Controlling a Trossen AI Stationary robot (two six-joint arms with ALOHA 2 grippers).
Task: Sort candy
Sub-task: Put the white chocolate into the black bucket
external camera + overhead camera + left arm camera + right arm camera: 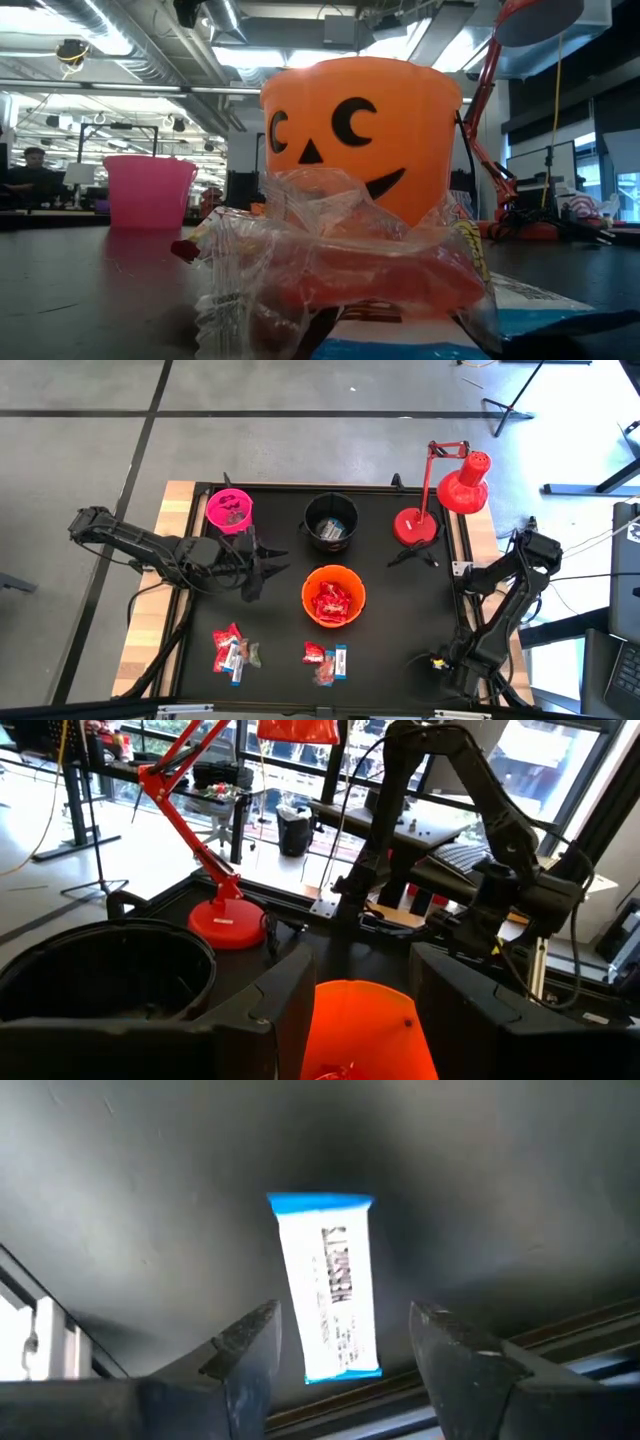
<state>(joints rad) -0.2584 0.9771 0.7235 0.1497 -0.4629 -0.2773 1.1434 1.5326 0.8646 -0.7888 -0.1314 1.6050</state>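
- Blue-and-white bar lying flat on the black surface, wrapper printed "HERSHEY'S" lengthwise.
- Right tool open and empty, just above that bar, one finger to each side, near the surface's front right corner.
- Left tool open, holding nothing, above the surface between the pink bucket and the orange bucket.
- Red packets piled inside the orange bucket, marked with a jack-o'-lantern face.
- Loose candy in two clusters near the front edge.
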